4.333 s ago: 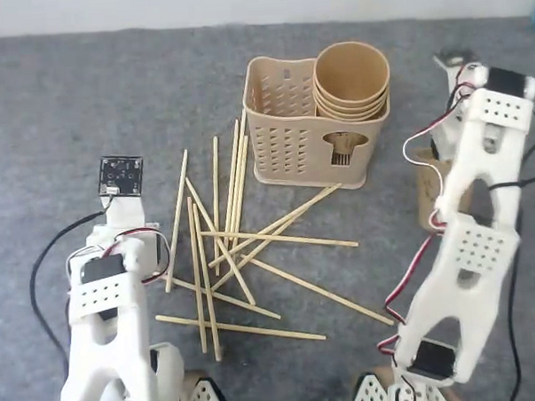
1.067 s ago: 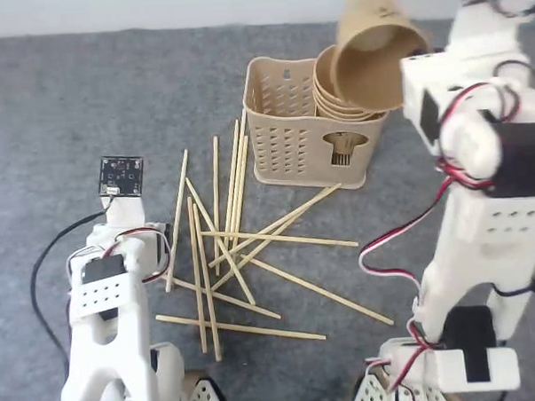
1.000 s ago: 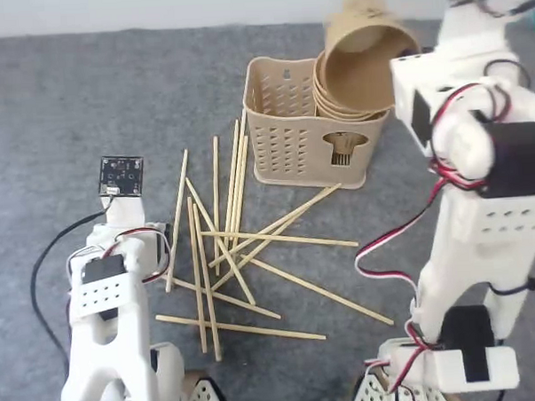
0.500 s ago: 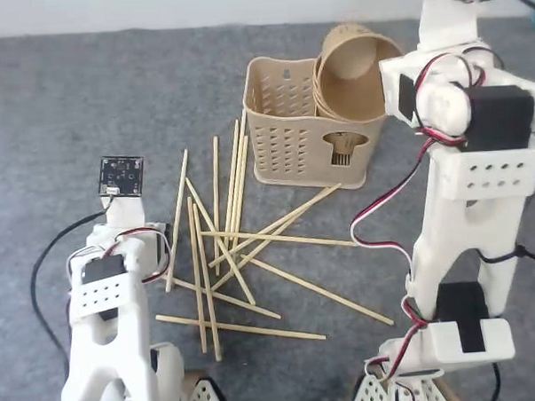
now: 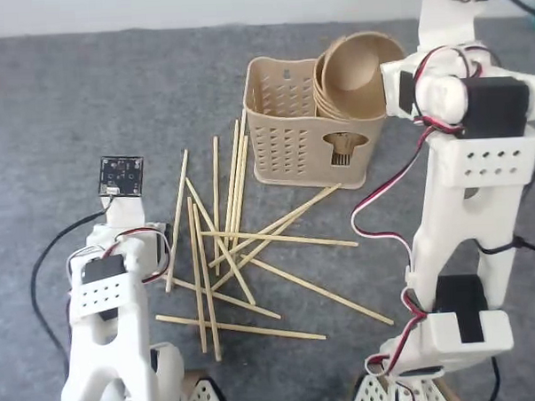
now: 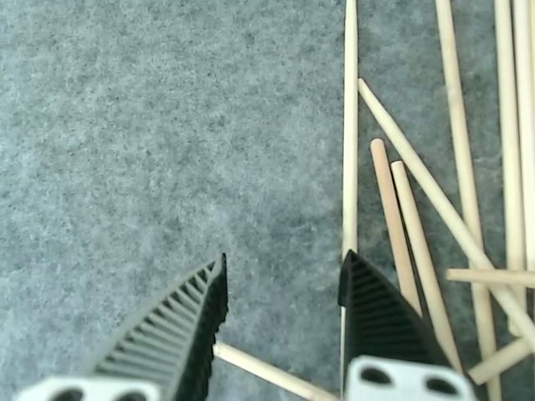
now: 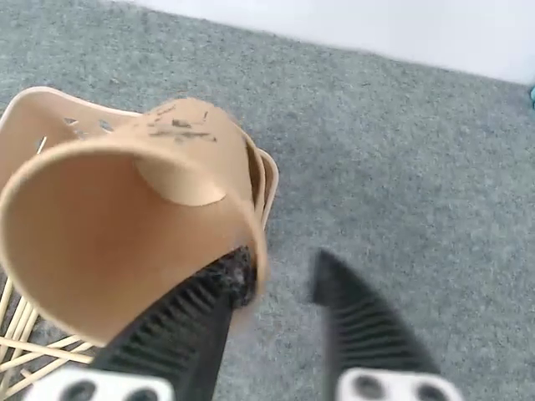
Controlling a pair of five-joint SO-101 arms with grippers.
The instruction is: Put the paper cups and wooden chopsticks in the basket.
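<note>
The tan slotted basket (image 5: 287,137) stands at the back of the grey carpet. A stack of brown paper cups (image 5: 355,72) sits in its right compartment, with the top cup (image 7: 125,225) tilted. My right gripper (image 7: 276,276) hangs open just over that cup's rim; one finger touches the cup wall and the other stands clear of it. Several wooden chopsticks (image 5: 243,246) lie scattered in front of the basket. My left gripper (image 6: 280,288) is open low over the carpet at the pile's left edge, with one chopstick (image 6: 349,125) running under a fingertip.
The right arm (image 5: 469,138) rises tall along the right side, next to the basket. The left arm (image 5: 107,287) sits folded at the front left. Bare grey carpet lies to the left of the basket, and a white wall borders the far edge.
The right arm carried a paper cup up from the table's right side, over the basket, and lowered it onto the stack. Its fingers now stand apart. The left arm has not moved.
</note>
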